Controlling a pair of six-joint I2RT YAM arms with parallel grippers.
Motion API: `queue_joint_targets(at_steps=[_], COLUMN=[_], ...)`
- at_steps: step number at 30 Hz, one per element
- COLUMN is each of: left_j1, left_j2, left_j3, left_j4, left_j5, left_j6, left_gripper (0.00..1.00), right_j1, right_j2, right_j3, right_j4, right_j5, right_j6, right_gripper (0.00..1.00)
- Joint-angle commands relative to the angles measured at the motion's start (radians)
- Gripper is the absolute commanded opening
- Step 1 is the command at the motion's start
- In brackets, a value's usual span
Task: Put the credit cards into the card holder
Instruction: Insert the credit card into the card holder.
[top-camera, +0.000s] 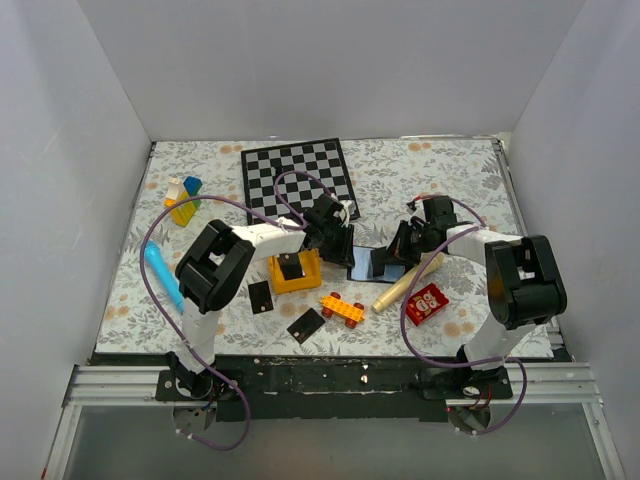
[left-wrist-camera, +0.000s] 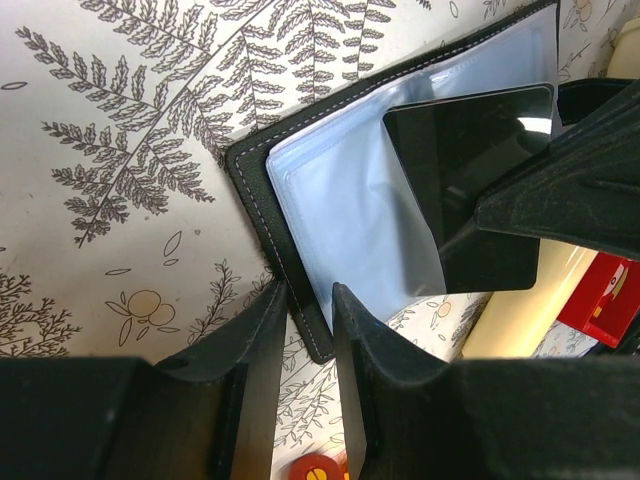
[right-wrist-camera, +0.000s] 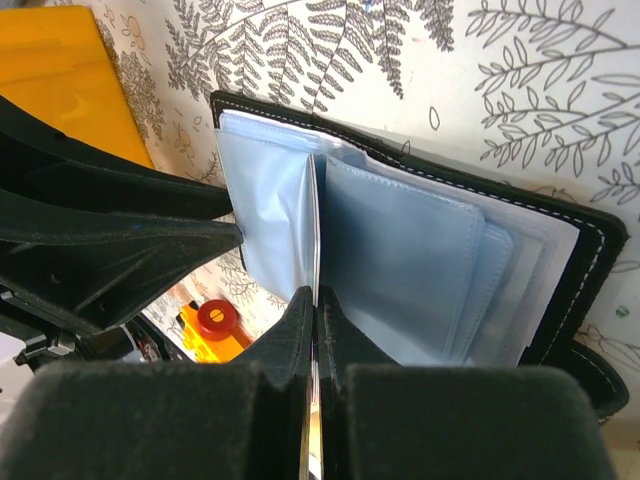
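I see the card holder (top-camera: 366, 265) lying open near the middle of the table, just right of a yellow block (top-camera: 296, 272) and just left of a wooden dowel (top-camera: 405, 283). It is a black wallet with pale stitching along its rim. Inside is a stack of blue-grey, slightly glossy clear sleeves, which fan apart like pages. From the right wrist view one leaf stands up on the left while the others lie flat on the right. My left gripper (left-wrist-camera: 310, 300) comes in from the left. Its jaws are drawn down to a narrow gap around the holder's near-left edge, and they seem to pinch it there. My right gripper (right-wrist-camera: 313, 300) is fully closed on a credit card (left-wrist-camera: 455, 170), a thin, shiny black rectangle. I see the card edge-on between the pads, and it points into the fold between the raised leaf and the flat ones. In the left wrist view the card lies across the sleeves, but I cannot tell whether its edge is inside a pocket. Two loose cards (top-camera: 260, 296) (top-camera: 306, 325) lie flat on the fern-printed cloth, near and left of the holder, apart from each other. An orange and yellow toy brick (top-camera: 342, 308) sits just right of the nearer one.
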Motion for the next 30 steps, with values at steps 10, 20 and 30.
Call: queue_joint_targets(at_steps=[10, 20, 30], left_j1=[-0.008, -0.01, -0.01], left_j2=[0.039, 0.039, 0.035], left_j3=[0.008, 0.0, -0.01], left_j4=[-0.029, -0.012, -0.005], left_j5=[-0.013, 0.012, 0.013], left_j6=[0.008, 0.008, 0.003], left_gripper=[0.25, 0.24, 0.24], right_j1=[0.016, 0.016, 0.016], right_j2=[-0.056, -0.053, -0.07], right_j3=[-0.012, -0.023, -0.019], right_j4=[-0.158, -0.117, -0.017], right_j5=[0.077, 0.067, 0.022], right_j6=[-0.041, -0.015, 0.039], right_gripper=[0.01, 0.01, 0.01])
